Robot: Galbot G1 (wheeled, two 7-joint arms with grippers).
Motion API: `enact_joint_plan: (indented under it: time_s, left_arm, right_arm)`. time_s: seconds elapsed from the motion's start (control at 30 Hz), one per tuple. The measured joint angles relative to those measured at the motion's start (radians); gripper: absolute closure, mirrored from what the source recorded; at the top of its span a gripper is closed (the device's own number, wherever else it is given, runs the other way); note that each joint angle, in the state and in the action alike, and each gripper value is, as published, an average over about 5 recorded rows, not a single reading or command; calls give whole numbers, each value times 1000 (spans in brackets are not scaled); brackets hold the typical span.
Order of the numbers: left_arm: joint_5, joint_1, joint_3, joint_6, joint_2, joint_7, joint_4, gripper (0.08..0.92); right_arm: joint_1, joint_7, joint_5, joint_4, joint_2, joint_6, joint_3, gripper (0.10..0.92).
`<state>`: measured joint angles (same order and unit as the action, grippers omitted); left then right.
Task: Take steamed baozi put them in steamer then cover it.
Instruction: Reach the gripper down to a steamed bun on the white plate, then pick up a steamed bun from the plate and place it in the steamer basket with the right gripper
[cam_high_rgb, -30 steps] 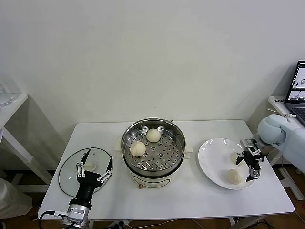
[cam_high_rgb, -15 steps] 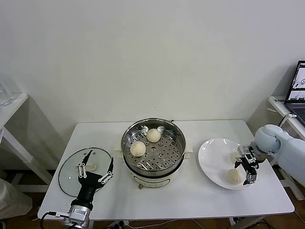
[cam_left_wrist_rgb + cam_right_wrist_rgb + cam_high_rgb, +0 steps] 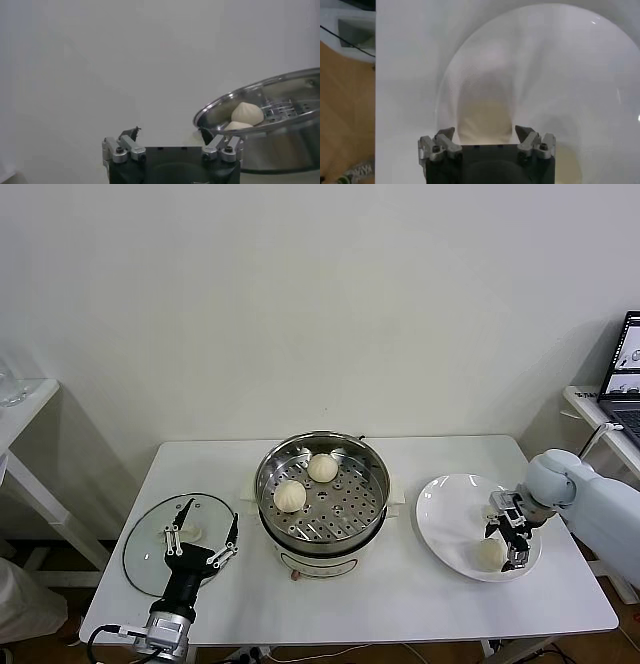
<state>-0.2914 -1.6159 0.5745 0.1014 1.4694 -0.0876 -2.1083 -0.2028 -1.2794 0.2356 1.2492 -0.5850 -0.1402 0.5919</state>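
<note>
Worktop (image 3: 400, 604): white, steamer (image 3: 322, 494) at centre, steel pot on a white base. Two baozi on its perforated floor: one at the far side (image 3: 322, 468), one nearer and to the left (image 3: 289, 496). The left wrist view shows the same pair over the pot's rim (image 3: 247, 113).

White plate (image 3: 445, 514) on the right of the worktop, apart from the steamer. One baozi (image 3: 487, 553) lies on the near part of the plate. Another pale bun sits farther back on the plate, mostly hidden behind the gripper.

Right gripper (image 3: 505, 541) is low over the plate, at the near baozi. In the right wrist view a pale bun (image 3: 485, 117) lies between the two fingers (image 3: 446, 136), which stand on either side of it. Whether the fingers touch it or grip it, cannot tell.

Left gripper (image 3: 200, 537) waits at the near left of the worktop, over the edge of a glass lid (image 3: 150, 534) that lies flat there. Its fingers are spread wide apart, nothing between them.

Laptop (image 3: 625, 374) on a side table at far right.
</note>
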Motion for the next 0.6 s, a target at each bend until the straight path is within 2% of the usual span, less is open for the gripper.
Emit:
enact_joint_plan:
  time_s: [0.2,0.6]
  left_arm:
    - [0,3,2,0,0,0,2,177]
    - [-2,-6,1,-3,0,1,-12,177]
  right_arm:
    - [2,-1,-3,-1,0,-1,0,353]
    - [128,-28,-93,42,43,-10,72,364]
